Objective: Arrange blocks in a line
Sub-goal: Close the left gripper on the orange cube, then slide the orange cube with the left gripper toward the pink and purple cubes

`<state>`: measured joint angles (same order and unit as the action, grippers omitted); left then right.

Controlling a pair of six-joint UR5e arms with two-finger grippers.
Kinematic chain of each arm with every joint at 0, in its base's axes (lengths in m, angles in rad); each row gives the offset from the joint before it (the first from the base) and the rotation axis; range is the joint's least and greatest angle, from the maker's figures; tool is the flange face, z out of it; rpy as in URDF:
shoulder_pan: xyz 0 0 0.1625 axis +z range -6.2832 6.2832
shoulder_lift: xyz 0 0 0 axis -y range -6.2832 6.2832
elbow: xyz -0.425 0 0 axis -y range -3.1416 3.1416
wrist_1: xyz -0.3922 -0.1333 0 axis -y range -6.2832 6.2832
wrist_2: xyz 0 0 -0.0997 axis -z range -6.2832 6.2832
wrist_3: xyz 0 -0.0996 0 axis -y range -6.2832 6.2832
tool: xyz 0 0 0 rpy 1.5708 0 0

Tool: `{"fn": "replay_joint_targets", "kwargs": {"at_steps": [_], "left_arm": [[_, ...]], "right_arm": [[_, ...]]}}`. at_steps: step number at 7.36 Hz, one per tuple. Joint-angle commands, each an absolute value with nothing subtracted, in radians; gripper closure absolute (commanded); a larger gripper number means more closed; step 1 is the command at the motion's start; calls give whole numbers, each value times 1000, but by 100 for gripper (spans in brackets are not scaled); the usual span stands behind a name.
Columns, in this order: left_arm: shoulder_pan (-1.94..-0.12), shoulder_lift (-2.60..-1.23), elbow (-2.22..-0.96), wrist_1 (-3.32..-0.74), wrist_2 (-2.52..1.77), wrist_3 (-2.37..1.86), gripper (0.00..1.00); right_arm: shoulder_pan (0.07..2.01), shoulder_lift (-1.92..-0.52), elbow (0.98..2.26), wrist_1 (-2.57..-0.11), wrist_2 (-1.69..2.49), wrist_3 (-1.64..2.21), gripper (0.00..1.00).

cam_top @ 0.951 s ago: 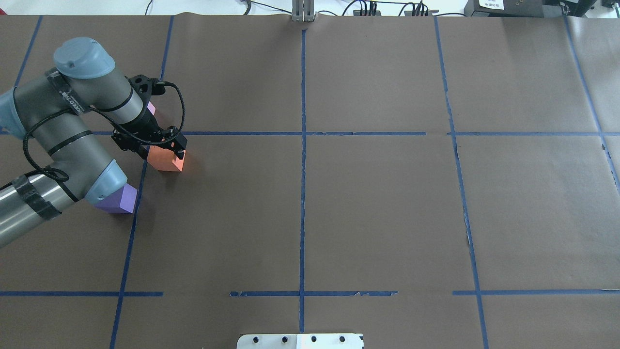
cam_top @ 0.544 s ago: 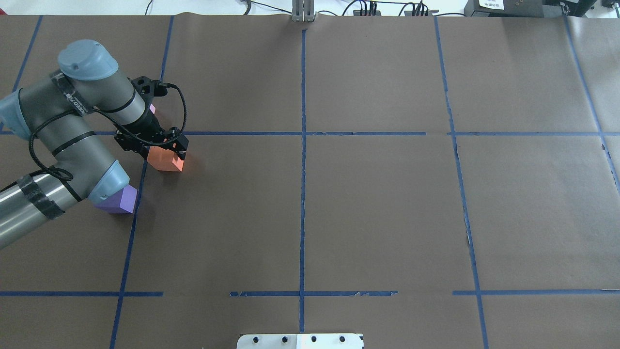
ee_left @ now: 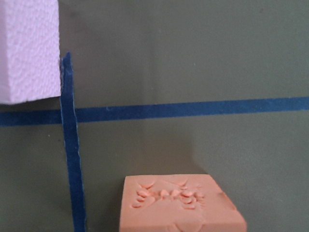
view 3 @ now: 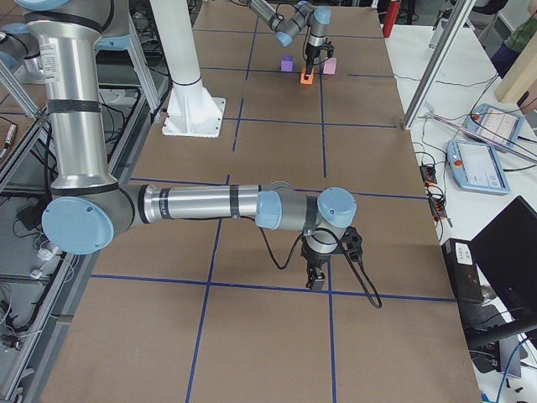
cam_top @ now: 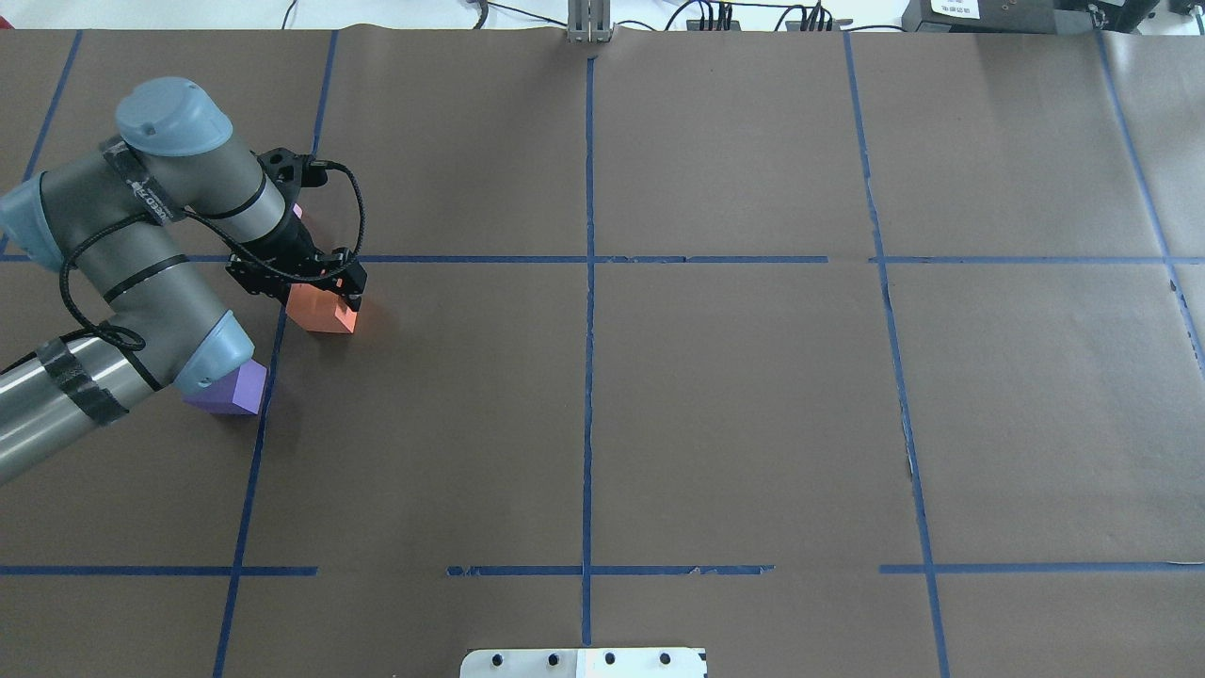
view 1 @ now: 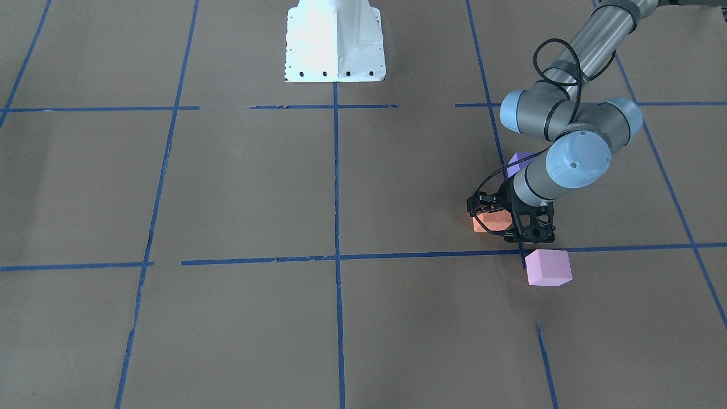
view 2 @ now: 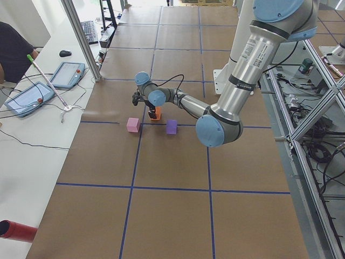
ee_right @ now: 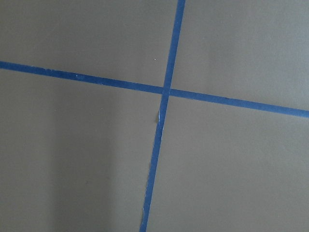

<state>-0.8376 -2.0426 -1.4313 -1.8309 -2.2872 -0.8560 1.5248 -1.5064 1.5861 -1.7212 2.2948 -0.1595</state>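
Observation:
The orange block (cam_top: 322, 311) rests on the brown paper just below a blue tape line. My left gripper (cam_top: 320, 294) hangs over it, open, one finger on each side of it; it shows the same way in the front view (view 1: 500, 224). In the left wrist view the orange block (ee_left: 181, 205) lies low in the picture with dents in its face. The pale pink block (view 1: 548, 267) lies just beyond the tape line, mostly hidden by the wrist from overhead. The purple block (cam_top: 231, 388) lies nearer the robot, half under my elbow. My right gripper (view 3: 317, 281) hovers far off; I cannot tell its state.
Blue tape lines cross the brown paper in a grid. The robot's white base plate (cam_top: 584, 662) sits at the near edge. The right wrist view shows only a tape crossing (ee_right: 165, 91). Tablets and cables lie on a side bench (view 2: 32, 97).
My left arm and gripper have barely moved, and the orange block has stayed in place on the paper.

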Motion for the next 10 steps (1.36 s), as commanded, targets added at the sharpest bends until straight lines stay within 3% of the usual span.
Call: {"fn": "replay_joint_targets", "kwargs": {"at_steps": [1,5,7,10], "left_arm": [[-838,-2043,-1437,-1830,-2287,-862,61],[-954,-1997,-1629,-1720,-2287,-852,57],[-971,-1895,-1701,-1691,-2287,-748,56],[-992,-1836,-1709,-1690,-2289,-693,54]], "right_arm": [[1525,-1506,1586,-1721,2295,-160,0],[1525,-1506,1586,-1721,2295,-160,0],[1525,-1506,1586,-1721,2295,-160,0],[1525,-1506,1586,-1721,2295,-160,0]]}}
